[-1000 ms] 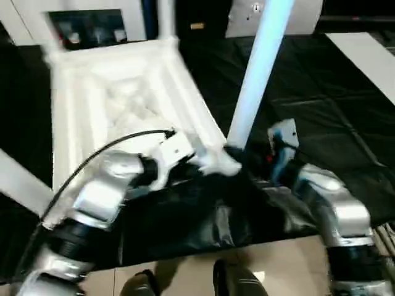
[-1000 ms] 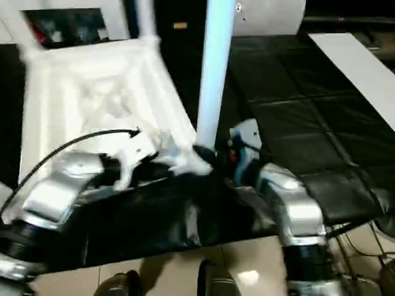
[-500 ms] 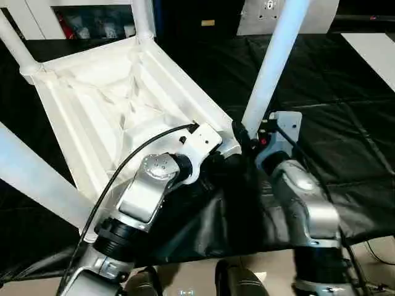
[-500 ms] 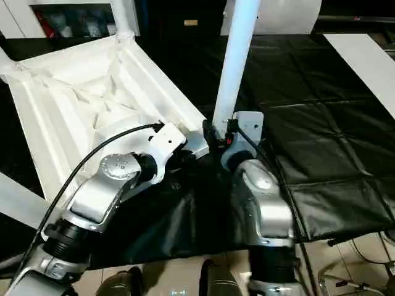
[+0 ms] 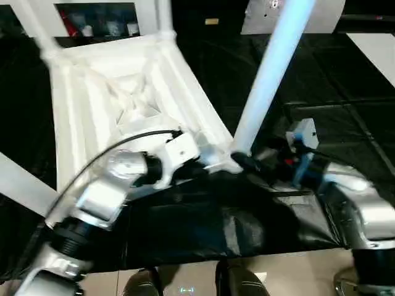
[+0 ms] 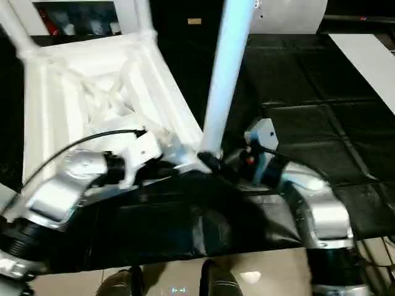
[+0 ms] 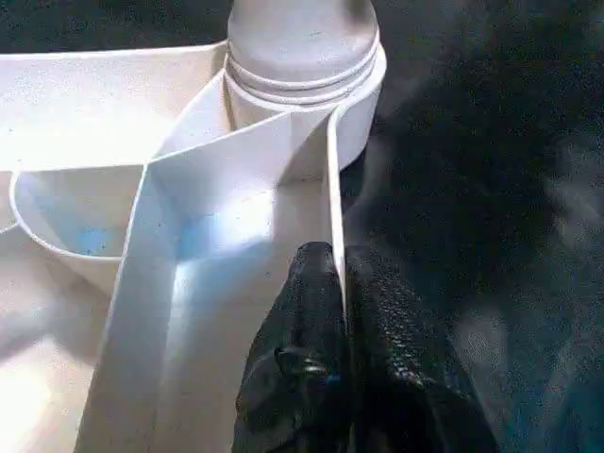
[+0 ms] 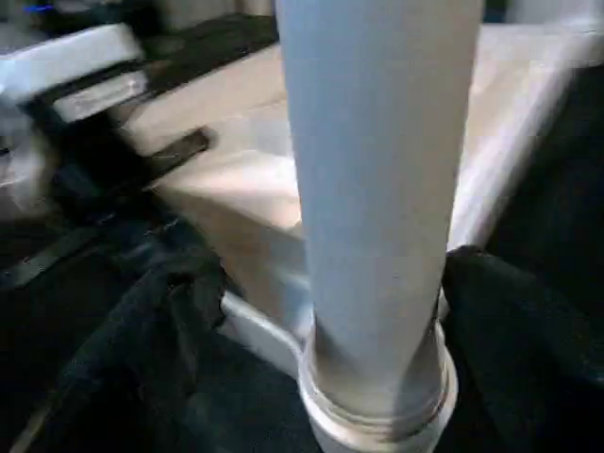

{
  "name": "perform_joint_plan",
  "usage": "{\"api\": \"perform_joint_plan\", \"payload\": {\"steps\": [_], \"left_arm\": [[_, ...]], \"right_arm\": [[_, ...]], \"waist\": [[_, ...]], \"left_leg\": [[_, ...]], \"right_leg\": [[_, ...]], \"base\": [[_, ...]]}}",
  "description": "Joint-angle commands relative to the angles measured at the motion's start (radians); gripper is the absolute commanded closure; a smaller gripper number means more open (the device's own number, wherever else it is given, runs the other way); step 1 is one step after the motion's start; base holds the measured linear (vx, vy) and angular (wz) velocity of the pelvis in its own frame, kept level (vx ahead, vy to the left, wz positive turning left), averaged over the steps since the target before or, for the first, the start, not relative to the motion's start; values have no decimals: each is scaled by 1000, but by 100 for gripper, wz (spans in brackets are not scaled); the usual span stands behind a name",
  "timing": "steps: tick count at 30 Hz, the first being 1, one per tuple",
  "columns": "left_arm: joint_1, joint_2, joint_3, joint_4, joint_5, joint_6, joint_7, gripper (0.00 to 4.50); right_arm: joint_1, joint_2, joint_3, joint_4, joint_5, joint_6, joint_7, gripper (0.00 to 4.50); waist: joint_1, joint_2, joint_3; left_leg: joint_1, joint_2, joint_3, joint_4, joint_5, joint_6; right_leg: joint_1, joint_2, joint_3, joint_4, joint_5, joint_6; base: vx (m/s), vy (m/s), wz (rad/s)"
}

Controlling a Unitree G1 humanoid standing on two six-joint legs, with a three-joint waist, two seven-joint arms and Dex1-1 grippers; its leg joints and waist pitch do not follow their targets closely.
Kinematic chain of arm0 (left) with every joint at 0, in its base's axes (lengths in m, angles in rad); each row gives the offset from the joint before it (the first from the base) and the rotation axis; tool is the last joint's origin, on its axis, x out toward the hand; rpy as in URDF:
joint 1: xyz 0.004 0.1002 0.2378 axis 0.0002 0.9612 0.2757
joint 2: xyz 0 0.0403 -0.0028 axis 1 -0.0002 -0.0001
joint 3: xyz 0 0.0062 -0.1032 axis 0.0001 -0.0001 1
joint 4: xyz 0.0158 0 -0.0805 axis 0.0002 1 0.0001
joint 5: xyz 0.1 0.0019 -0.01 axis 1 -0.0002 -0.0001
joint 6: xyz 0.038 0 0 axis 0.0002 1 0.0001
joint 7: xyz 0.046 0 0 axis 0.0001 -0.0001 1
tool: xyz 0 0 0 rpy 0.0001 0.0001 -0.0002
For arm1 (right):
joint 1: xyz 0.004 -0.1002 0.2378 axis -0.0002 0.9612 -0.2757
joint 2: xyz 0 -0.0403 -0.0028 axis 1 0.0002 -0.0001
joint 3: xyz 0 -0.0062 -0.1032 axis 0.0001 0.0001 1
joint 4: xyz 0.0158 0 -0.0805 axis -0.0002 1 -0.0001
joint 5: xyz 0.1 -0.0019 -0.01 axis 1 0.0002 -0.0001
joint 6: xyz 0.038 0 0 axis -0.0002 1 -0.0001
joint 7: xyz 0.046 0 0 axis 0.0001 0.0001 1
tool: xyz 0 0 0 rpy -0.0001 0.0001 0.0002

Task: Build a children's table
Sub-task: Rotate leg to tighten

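Here the left gripper [image 7: 335,311] pinches the tabletop [image 5: 111,92] rim on black sheeting [image 5: 345,129]; right gripper [image 8: 321,311] released.

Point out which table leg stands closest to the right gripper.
The near-corner leg, rising from the tabletop socket right beside the right gripper; the other legs stand at the far and left corners.

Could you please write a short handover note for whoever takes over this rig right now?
Left gripper: jaws shut on the tabletop wall, beside the near corner socket.
Right gripper: jaws spread either side of the near leg's base; whether they touch it cannot be told.
Tabletop lies underside up on the black cloth.
Done: near leg stands in its socket; other legs rise at other corners.
Left: check that every leg is seated, then turn the table upright.
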Motion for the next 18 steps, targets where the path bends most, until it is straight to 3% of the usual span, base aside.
{"api": "perform_joint_plan", "payload": {"steps": [1, 2, 3, 6, 13, 18], "left_arm": [[4, 17, -62, 12, -10, -21, -87, 450], [3, 50, -73, 12, -26, -49, -149, 450], [3, 64, -78, 14, -32, -74, -179, 450], [-11, 118, -100, 35, -39, -117, -280, 450], [-38, 147, -121, 74, -31, -167, -345, 450], [-53, 144, -126, 93, -36, -191, -366, 450]], "right_arm": [[-4, -17, 22, -2, 38, 0, 84, 46], [-11, -43, 39, 14, 44, -1, 141, 46], [-16, -54, 46, 24, 42, -4, 164, 62], [-47, -90, 85, 83, 24, -34, 242, 92], [-73, -111, 140, 126, 22, -54, 342, 148], [-91, -113, 173, 152, 16, -80, 383, 201]], "waist": [[-1, -3, -65], [0, -3, -65], [-1, -10, -67], [1, -5, -67], [17, -10, -68], [20, -10, -67]], "left_leg": [[19, 25, -8, -58, -184, 105], [20, 26, -8, -58, -185, 105], [19, 25, -8, -57, -180, 108], [22, 25, -7, -56, -165, 109], [24, 29, -2, -54, -129, 115], [24, 30, -2, -54, -147, 105]], "right_leg": [[58, -47, 40, -68, -245, -230], [57, -48, 40, -67, -244, -233], [59, -47, 39, -67, -242, -235], [56, -48, 40, -64, -236, -246], [58, -50, 43, -54, -187, -265], [57, -52, 44, -57, -224, -261]], "base": [[0, 0, 0], [0, 0, 0], [0, 0, 0], [0, 0, 0], [0, 0, 0], [0, 0, 0]]}}
